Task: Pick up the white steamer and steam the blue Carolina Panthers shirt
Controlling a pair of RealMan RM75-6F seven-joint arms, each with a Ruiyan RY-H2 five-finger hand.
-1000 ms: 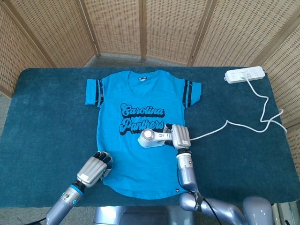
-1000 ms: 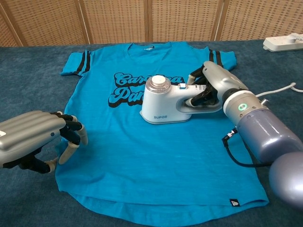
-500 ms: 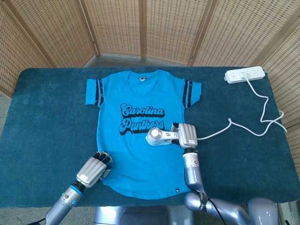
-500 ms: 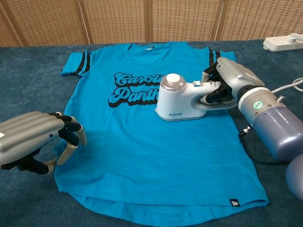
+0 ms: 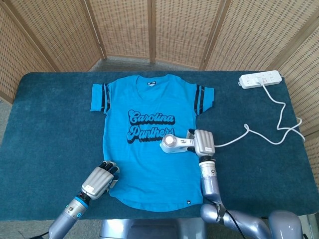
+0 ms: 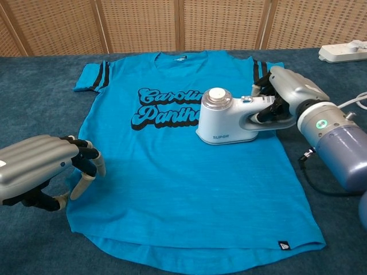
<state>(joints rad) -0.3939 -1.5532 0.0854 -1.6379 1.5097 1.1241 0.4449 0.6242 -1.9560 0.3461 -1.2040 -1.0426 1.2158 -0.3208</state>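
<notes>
The blue Carolina Panthers shirt (image 5: 149, 144) (image 6: 172, 172) lies flat on the dark teal table, collar away from me. The white steamer (image 5: 174, 144) (image 6: 226, 117) sits on the shirt's right half, just right of the lettering. My right hand (image 5: 203, 142) (image 6: 287, 100) grips its handle from the right. Its cord (image 5: 249, 132) trails right toward the power strip. My left hand (image 5: 99, 180) (image 6: 43, 169) pinches the shirt's lower left edge between thumb and fingers.
A white power strip (image 5: 260, 79) (image 6: 344, 51) lies at the table's far right corner, with its cable looping along the right edge (image 5: 286, 119). Wicker screens (image 5: 159, 30) stand behind the table.
My right hand has slid the steamer to the right across the shirt, off the lettering and toward the right side seam. The left hand has stayed put.
</notes>
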